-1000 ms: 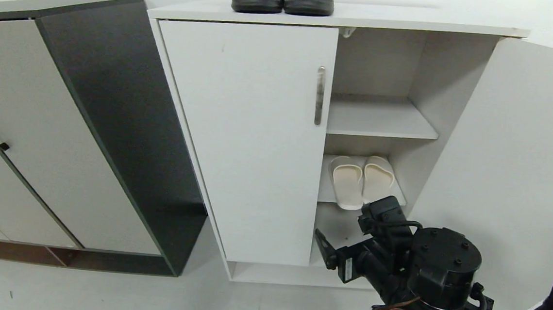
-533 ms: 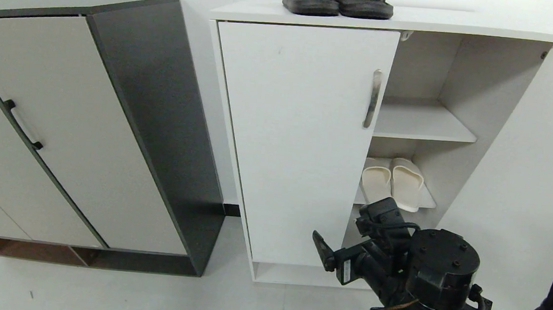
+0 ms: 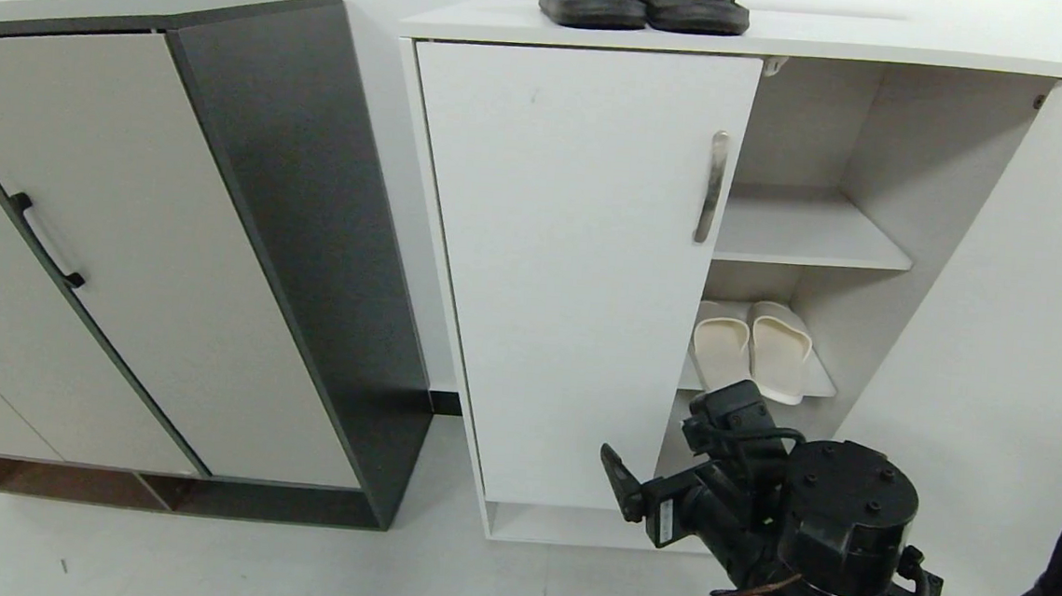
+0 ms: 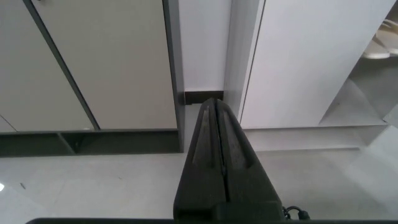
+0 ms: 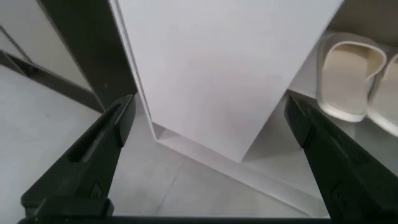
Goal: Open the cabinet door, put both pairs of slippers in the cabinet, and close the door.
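A pair of black slippers [image 3: 645, 2] stands on top of the white cabinet [image 3: 754, 44]. A pair of white slippers [image 3: 752, 346] lies on the cabinet's middle shelf, seen again in the right wrist view as the white slippers [image 5: 345, 78]. The cabinet's right door [image 3: 1007, 303] hangs open; its left door [image 3: 579, 273] is shut. My right gripper [image 5: 211, 155] is open and holds nothing, low in front of the left door's bottom corner, with one finger [image 3: 619, 477] showing. My left gripper [image 4: 213, 109] is shut and holds nothing, out in front of the two cabinets.
A dark grey cabinet [image 3: 312, 227] with a beige door [image 3: 124, 241] stands to the left of the white one. A metal handle [image 3: 710, 187] runs down the shut left door. The upper shelf [image 3: 807, 233] is bare. Pale floor [image 3: 288, 571] lies in front.
The head view has shifted, so both cabinets now sit further right in the picture. The slippers keep their places.
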